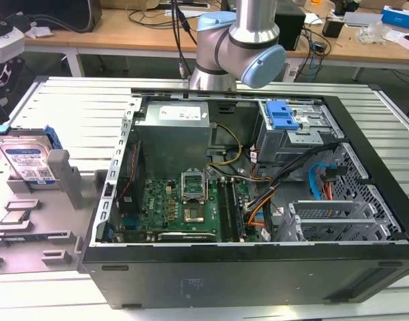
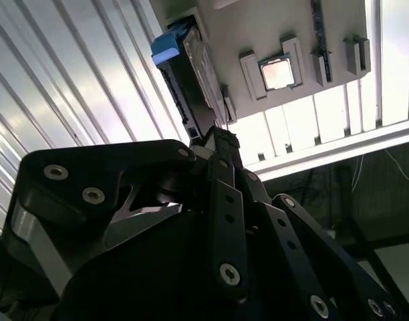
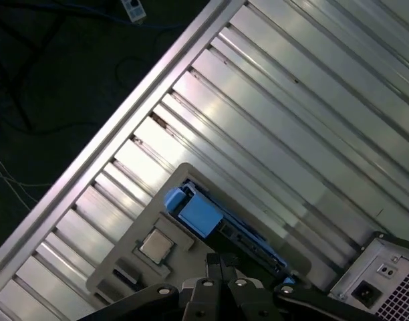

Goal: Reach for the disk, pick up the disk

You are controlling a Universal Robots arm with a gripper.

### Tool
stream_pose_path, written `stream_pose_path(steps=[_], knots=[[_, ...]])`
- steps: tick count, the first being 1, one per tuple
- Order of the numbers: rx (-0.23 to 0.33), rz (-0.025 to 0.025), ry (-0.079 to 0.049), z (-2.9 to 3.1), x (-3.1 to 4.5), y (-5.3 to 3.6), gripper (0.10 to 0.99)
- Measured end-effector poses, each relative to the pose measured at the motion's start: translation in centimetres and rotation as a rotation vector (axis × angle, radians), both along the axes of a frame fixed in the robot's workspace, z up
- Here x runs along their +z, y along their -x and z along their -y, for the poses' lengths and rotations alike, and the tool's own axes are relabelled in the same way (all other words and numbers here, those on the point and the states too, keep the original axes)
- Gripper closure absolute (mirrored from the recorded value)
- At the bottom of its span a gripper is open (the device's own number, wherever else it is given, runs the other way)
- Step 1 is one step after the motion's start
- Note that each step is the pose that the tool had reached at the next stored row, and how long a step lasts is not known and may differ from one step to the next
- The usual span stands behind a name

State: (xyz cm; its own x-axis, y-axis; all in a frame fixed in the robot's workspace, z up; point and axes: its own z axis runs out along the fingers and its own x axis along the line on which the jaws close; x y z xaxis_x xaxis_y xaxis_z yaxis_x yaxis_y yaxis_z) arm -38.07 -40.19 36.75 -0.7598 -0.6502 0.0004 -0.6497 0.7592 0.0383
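The disk (image 1: 25, 160) stands on edge in a grey holder (image 1: 57, 174) at the exterior view's left. It is silver with a blue-and-white label and a blue carrier frame. My gripper (image 1: 1, 77) hangs above it at the picture's left edge. In the second wrist view the disk (image 2: 189, 83) shows edge-on just beyond my dark fingertips (image 2: 221, 150), which meet at a point, apart from the disk. In the first wrist view the blue frame (image 3: 199, 212) lies just past my gripper (image 3: 222, 266). The fingers look shut with nothing between them.
An open computer case (image 1: 244, 267) takes up the middle of the ribbed metal table (image 1: 77, 100), with a grey power-supply box (image 1: 174, 134) and a blue-latched drive cage (image 1: 283, 115) inside. A processor chip (image 2: 279, 72) lies on the grey holder. The table edge (image 3: 124, 120) drops to dark floor.
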Motion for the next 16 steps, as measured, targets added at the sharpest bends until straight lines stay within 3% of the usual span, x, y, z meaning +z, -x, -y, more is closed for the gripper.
stream_pose_path(steps=[16], knots=[[0.191, 0.0000, 0.000, 0.00, 0.00, 0.00, 0.980]])
